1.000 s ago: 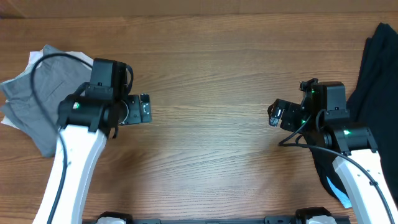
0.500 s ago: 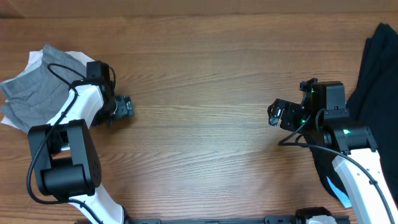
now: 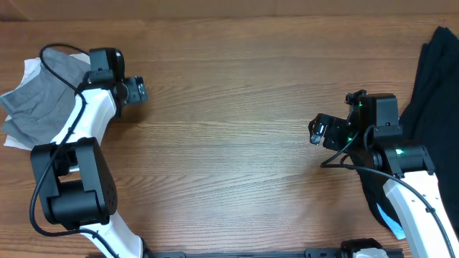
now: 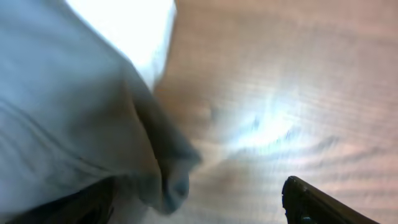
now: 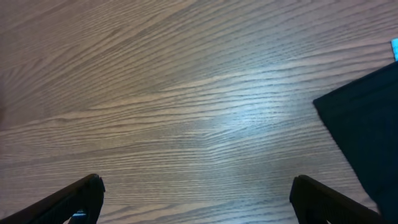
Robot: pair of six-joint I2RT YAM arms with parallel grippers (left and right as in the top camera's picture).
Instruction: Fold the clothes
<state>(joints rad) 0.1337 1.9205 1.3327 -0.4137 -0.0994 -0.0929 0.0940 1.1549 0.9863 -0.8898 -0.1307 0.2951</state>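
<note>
Since L arm (image 3: 90, 115) swung back beside the mid-grey cotton garment (image 3: 36, 107), left fingers (image 4: 311, 204) spread, empty; right fingers (image 5: 326, 199) wide, empty; grey garment prob. next.

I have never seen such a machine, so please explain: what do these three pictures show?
This is a robot: two arms at a wooden table, each ending in a two-finger gripper. One picture looks down from above; the other two come from cameras on the wrists. At the left lies a grey garment over a white cloth; at the right, a black garment. The left gripper, beside the grey garment, and the right gripper are both open and hold nothing.
</note>
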